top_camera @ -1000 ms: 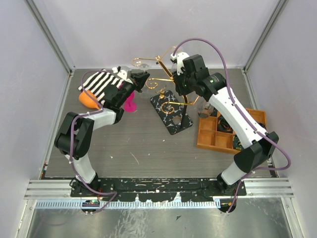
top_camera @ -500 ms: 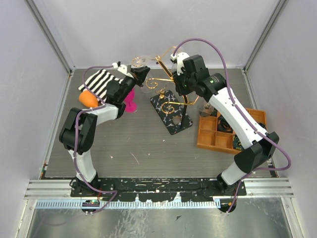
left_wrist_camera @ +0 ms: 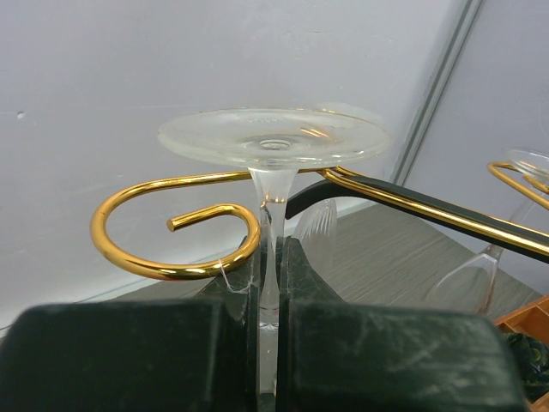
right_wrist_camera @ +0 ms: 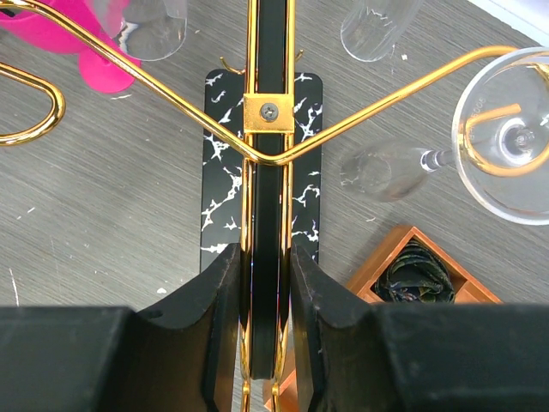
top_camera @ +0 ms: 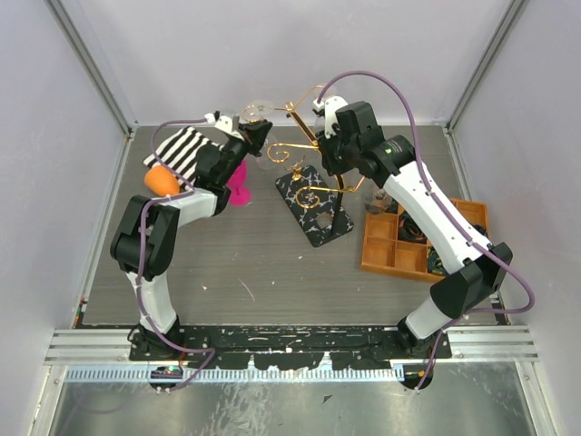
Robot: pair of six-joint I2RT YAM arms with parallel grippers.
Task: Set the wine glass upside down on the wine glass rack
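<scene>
left gripper (left_wrist_camera: pixel 270 283) pinched tight on the upside-down glass (left_wrist_camera: pixel 274 137) stem, centre frame — right gripper (right_wrist_camera: pixel 264 292) clamped around the rack (right_wrist_camera: pixel 268 112) post, lower centre.

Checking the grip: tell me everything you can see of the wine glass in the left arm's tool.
The wine glass is clear, thin glass, held upside down: its round flat foot is on top, and the slender stem runs straight down. The left tool is shut on the stem. The stem stands at a curled gold arm of the wine glass rack; whether they touch is unclear. The bowl shows below the tool.
</scene>
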